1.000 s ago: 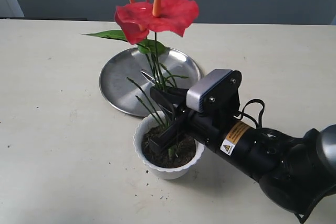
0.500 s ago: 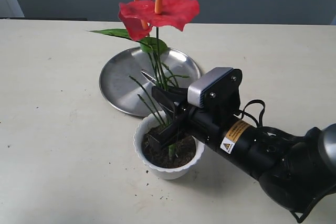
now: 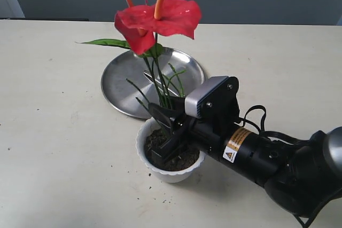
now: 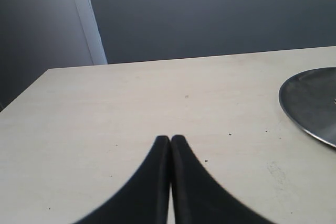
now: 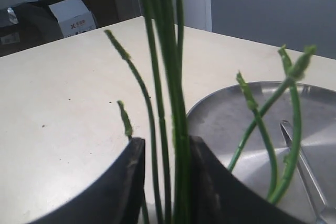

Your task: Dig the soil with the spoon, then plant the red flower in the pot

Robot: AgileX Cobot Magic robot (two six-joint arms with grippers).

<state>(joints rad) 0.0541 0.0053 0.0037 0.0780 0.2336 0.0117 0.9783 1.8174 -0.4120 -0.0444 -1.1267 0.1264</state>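
Nearly done: low in the frame's centre, the right gripper [image 3: 166, 143] is partly open around the red flower [image 3: 158, 17] stems, which stand in the soil [image 3: 184, 159] of the pot [image 3: 170, 173]. Moving clear remains. The spoon [image 5: 304, 174] lies on the plate [image 3: 120, 81]; the left gripper [image 4: 170, 139] is closed, empty.

Glossy, waxy-looking petals on the red flower [image 3: 158, 17], with matt orange spikes and thin, smooth green stems [image 5: 176, 103] that look like plastic. White plastic pot [image 3: 147, 159], smooth with a faint sheen, holding dark, crumbly, fibrous soil [image 3: 184, 159]. Polished steel plate [image 3: 125, 78], mirror-like with soft grey reflections; thin shiny steel spoon [image 5: 304, 174] lying on it. Matt, pale bench [image 3: 53, 110], smooth but speckled with dark crumbs. Matt black fingers on the right tool [image 3: 166, 143], apparently plastic or rubber; same dull black on the left tool [image 4: 170, 142]. Satin grey camera housing [image 3: 206, 100] above a black arm with a printed paper-like yellow label [image 3: 235, 143].
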